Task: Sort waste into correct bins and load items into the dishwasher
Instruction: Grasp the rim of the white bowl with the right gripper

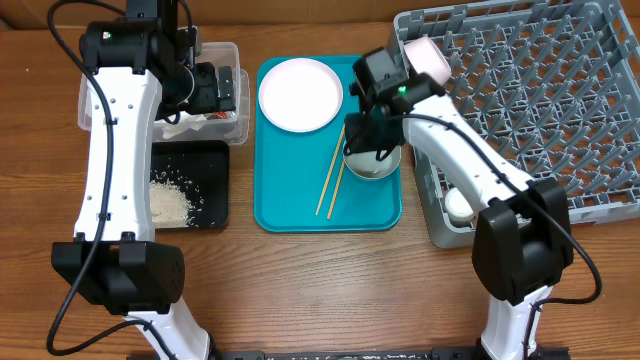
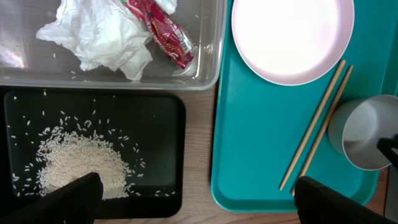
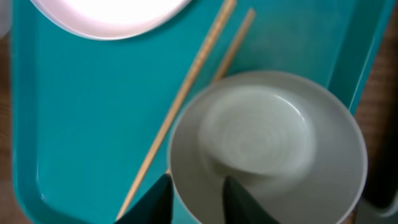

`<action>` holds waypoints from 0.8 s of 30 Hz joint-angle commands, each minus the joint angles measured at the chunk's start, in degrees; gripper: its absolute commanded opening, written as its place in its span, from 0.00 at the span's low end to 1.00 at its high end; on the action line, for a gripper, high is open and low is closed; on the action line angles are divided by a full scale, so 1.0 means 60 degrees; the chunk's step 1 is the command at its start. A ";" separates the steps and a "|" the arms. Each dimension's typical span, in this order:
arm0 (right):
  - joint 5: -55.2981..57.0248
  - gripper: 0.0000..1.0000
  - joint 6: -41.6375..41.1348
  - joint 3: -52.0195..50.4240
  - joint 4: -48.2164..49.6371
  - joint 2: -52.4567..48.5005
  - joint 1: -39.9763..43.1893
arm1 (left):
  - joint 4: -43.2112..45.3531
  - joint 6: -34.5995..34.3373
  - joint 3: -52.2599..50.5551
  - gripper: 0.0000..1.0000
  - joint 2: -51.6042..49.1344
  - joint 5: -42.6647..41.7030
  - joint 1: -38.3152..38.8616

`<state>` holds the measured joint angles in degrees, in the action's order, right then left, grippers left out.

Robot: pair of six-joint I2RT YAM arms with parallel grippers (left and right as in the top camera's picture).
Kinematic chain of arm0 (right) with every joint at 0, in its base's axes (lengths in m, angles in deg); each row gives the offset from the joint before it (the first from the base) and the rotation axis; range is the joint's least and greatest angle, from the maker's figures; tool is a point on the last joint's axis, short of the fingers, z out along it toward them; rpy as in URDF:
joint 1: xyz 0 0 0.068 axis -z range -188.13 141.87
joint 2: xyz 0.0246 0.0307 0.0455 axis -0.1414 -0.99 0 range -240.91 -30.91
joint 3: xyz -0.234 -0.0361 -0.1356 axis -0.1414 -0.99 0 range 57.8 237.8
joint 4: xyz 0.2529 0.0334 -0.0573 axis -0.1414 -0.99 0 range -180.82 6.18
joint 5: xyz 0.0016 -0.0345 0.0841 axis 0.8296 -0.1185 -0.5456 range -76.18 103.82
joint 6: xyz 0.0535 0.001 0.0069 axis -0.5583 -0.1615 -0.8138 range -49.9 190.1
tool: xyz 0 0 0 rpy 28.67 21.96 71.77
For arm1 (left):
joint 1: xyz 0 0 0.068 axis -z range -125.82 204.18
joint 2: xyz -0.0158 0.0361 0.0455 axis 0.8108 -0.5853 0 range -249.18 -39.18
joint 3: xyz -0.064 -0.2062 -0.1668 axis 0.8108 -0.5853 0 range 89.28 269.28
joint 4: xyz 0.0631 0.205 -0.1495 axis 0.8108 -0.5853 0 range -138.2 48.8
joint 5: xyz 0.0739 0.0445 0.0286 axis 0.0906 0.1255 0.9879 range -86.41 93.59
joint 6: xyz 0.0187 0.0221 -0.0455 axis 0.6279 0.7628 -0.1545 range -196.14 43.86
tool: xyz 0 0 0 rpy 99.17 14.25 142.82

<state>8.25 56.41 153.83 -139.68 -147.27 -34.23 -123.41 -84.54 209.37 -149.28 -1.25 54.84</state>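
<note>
A small pale bowl (image 3: pixel 267 143) sits upright and empty on the right half of the teal tray (image 1: pixel 290 210). The right claw (image 3: pixel 196 202) is above its far left part. The view is blurred. Just to the left of the bowl, the two wooden chopsticks (image 1: pixel 332 180) lie side by side on a slant, their upper ends near the edge of the round plate (image 1: pixel 300 93), which rests flat at the far end of the same tray.

To the right, the grey dish rack (image 1: pixel 560 130) holds a second pale bowl (image 1: pixel 430 58) at its far left corner and a small white cup (image 1: pixel 458 205) in the narrow compartment along its left side.

Left of the teal tray, the clear tub (image 2: pixel 211 68) contains the crumpled napkin (image 2: pixel 99 37) and the red wrapper (image 2: pixel 163 32), which touch each other. Nearer, the black tray (image 2: pixel 155 124) holds a heap of rice (image 2: pixel 81 165) with stray grains around it. The left claw (image 2: pixel 196 199) hangs above this area with its fingers spread wide and nothing between them. Everything stands on the wooden worktop (image 1: pixel 330 290)
</note>
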 commanded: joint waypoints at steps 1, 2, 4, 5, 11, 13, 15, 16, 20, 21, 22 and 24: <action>0.1031 0.22 -0.1137 -0.0557 0.0353 0.0040 -0.0076 | 0.0026 0.0189 0.0084 1.00 0.0058 0.0066 0.0033; 0.1184 0.20 -0.1435 -0.0736 0.0506 0.0033 -0.0076 | 0.0029 0.0186 0.0084 1.00 0.0058 0.0066 0.0033; 0.1191 0.14 -0.1909 -0.1035 0.0805 0.0033 -0.0076 | 0.0029 0.0186 0.0084 1.00 0.0058 0.0066 0.0036; 0.1195 0.12 -0.2189 -0.1162 0.0914 0.0029 -0.0076 | 0.0026 0.0186 0.0084 1.00 0.0058 0.0066 0.0033; 0.0809 0.08 -0.2590 -0.1450 0.1392 -0.0015 -0.0444 | 0.0029 0.0189 0.0084 1.00 0.0058 0.0066 0.0033; 0.0801 0.08 -0.2590 -0.1450 0.1443 -0.0062 -0.0616 | 0.0029 0.0186 0.0084 1.00 0.0058 0.0066 0.0033; 0.0794 0.08 -0.2590 -0.1450 0.1483 -0.0091 -0.0841 | 0.0026 0.0186 0.0084 1.00 0.0058 0.0066 0.0033; 0.0769 0.08 -0.2586 -0.1450 0.1508 -0.0113 -0.0951 | 0.0026 0.0186 0.0084 1.00 0.0058 0.0066 0.0036; 0.0732 0.08 -0.2583 -0.1450 0.1548 -0.0113 -0.1443 | 0.0029 0.0186 0.0084 1.00 0.0058 0.0066 0.0033; 0.0732 0.08 -0.2583 -0.1450 0.1566 -0.0113 -0.1541 | 0.0029 0.0186 0.0084 1.00 0.0058 0.0066 0.0033; 0.0732 0.08 -0.2579 -0.1450 0.1592 -0.0113 -0.1621 | 0.0029 0.0186 0.0084 1.00 0.0058 0.0066 0.0033; 0.0641 0.08 -0.2528 -0.1443 0.1639 -0.0113 -0.1763 | 0.0026 0.0186 0.0084 1.00 0.0058 0.0069 0.0033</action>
<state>12.69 41.57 145.42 -130.30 -147.36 -43.83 -123.43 -84.54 209.37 -149.28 -1.25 54.84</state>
